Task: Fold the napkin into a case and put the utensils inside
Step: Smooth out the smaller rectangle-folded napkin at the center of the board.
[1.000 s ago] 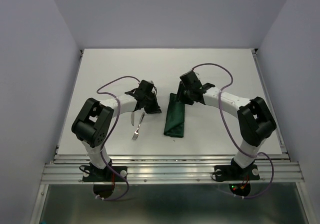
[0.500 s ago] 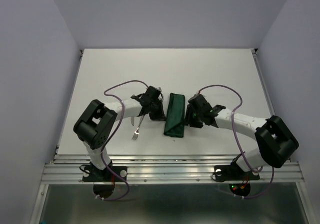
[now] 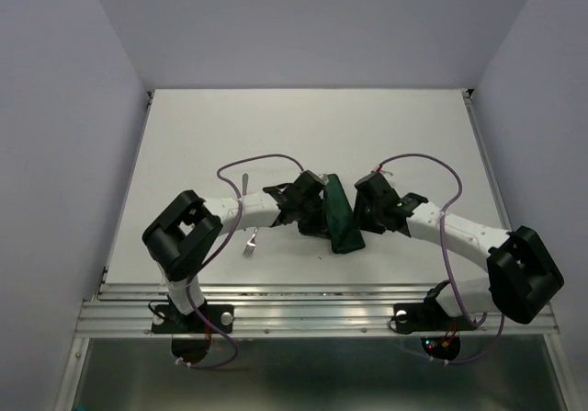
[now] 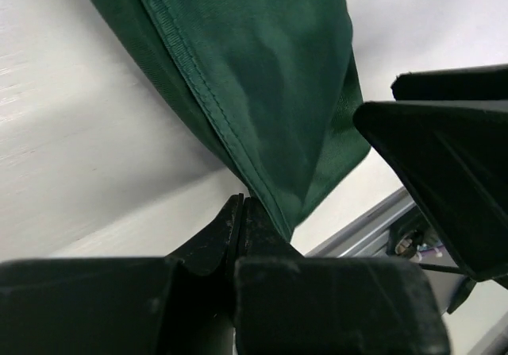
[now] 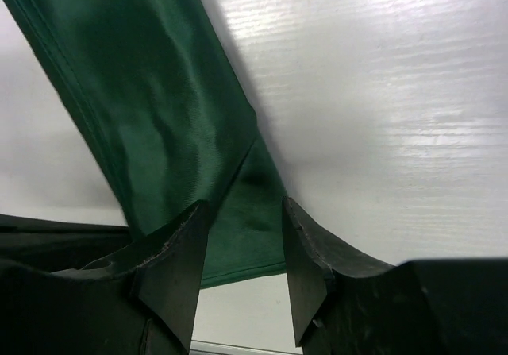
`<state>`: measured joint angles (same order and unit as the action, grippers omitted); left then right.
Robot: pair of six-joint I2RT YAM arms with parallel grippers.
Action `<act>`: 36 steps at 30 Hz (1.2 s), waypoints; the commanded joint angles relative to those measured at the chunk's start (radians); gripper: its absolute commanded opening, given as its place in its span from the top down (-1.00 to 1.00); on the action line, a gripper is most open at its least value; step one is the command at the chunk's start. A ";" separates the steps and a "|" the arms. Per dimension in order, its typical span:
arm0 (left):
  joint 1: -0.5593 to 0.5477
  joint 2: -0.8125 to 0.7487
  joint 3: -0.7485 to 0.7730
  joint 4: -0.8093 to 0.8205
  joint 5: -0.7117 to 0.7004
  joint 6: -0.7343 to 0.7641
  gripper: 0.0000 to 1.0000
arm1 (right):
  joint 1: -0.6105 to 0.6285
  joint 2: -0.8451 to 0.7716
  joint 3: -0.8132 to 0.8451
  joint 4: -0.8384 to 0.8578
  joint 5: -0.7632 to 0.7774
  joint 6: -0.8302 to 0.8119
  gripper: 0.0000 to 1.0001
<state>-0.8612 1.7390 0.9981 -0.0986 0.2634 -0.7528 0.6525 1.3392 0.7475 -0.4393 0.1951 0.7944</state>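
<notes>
The napkin (image 4: 262, 93) is looking like soft green cloth. It is shining a little, like silk, and a stitched edge is running down one side. The table (image 5: 381, 93) is looking smooth and white, showing fine lines like painted wood and shining under the light. The right gripper (image 5: 244, 212) is looking like dull black plastic, a bit rough along its edges. The fork (image 3: 250, 241) is gleaming like silver metal.

The left gripper (image 4: 238, 216), jaws pressed together, pinches the stitched edge of the dark green napkin (image 4: 270, 77), which lies on the white desk (image 4: 79, 156), with a black robot part (image 4: 444, 180) just beside its lower corner.
</notes>
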 commanded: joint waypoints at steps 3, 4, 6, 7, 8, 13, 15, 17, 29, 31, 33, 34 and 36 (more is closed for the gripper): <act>-0.007 -0.035 0.048 -0.064 -0.035 0.026 1.00 | -0.022 -0.063 0.084 -0.068 0.089 -0.073 0.05; -0.006 -0.045 0.056 -0.073 -0.064 0.033 1.00 | -0.022 -0.054 0.090 -0.073 0.067 -0.089 0.04; -0.004 -0.044 0.065 -0.090 -0.082 0.046 1.00 | -0.022 -0.025 0.107 -0.090 0.040 -0.115 -0.10; -0.002 -0.035 0.069 -0.101 -0.088 0.053 1.00 | -0.022 -0.008 0.108 -0.104 0.038 -0.116 -0.18; -0.002 -0.027 0.076 -0.104 -0.087 0.055 1.00 | -0.022 0.004 0.107 -0.107 0.044 -0.118 -0.24; -0.004 0.042 0.077 -0.099 -0.041 0.047 1.00 | -0.046 -0.012 0.079 -0.105 0.138 -0.107 -0.19; -0.006 0.053 0.071 -0.084 -0.029 0.046 1.00 | -0.076 -0.017 0.081 -0.104 0.141 -0.112 -0.05; -0.007 0.062 0.073 -0.081 -0.027 0.046 1.00 | -0.089 -0.014 0.081 -0.105 0.148 -0.113 0.06; -0.015 0.100 0.109 -0.081 -0.016 0.049 1.00 | -0.108 0.149 0.024 -0.018 0.103 -0.149 0.63; -0.016 0.102 0.117 -0.079 -0.013 0.050 1.00 | -0.108 0.144 0.006 0.008 0.052 -0.162 0.63; -0.021 0.105 0.128 -0.079 -0.010 0.050 1.00 | -0.094 0.144 0.003 0.011 0.043 -0.162 0.64; -0.022 0.106 0.131 -0.079 -0.009 0.050 1.00 | -0.085 0.146 0.004 0.011 0.043 -0.159 0.64; -0.027 0.114 0.142 -0.079 -0.004 0.047 1.00 | -0.060 0.152 0.007 0.014 0.032 -0.155 0.65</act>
<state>-0.8753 1.8462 1.0946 -0.1726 0.2523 -0.7181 0.5549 1.4868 0.7719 -0.4641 0.2848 0.6464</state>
